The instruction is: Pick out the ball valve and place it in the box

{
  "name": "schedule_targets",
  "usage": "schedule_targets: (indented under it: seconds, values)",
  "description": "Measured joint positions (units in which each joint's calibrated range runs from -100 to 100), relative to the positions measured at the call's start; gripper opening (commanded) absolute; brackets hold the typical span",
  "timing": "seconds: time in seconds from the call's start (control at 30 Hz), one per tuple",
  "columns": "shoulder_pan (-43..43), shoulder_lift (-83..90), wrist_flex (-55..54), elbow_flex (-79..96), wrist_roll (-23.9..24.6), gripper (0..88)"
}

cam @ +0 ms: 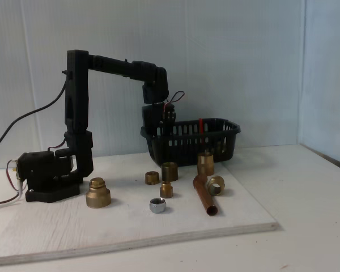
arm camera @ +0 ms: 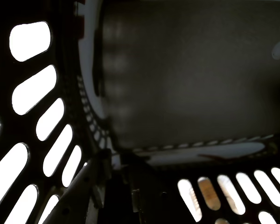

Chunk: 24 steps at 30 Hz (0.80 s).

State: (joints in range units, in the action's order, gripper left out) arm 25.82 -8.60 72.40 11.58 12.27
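- The box (cam: 215, 144), a black slotted basket at the back of the plywood board (cam: 73, 232), has my gripper (cam: 165, 129) lowered inside at its left end in the fixed view.
- In the wrist view its dark floor (arm camera: 196, 74) looks bare.
- The ball valve: a red sliver (cam: 200, 124) above the rim may be its lever; I judge rising out of the basket comes next.
- My jaws are empty; whether they are parted or shut, I cannot tell.

Six brass fittings (cam: 97, 192), one silver nut (cam: 157, 205), one copper pipe (cam: 203, 194), one basket (cam: 190, 140).
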Motion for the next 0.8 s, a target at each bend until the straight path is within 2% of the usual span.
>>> schedule_targets:
  seconds: [0.47, 0.8]
  values:
    - [0.0, 19.2, 0.0, 12.6, -0.1, 0.9]
    - [0.0, 20.7, -0.2, 14.0, -0.1, 0.9]
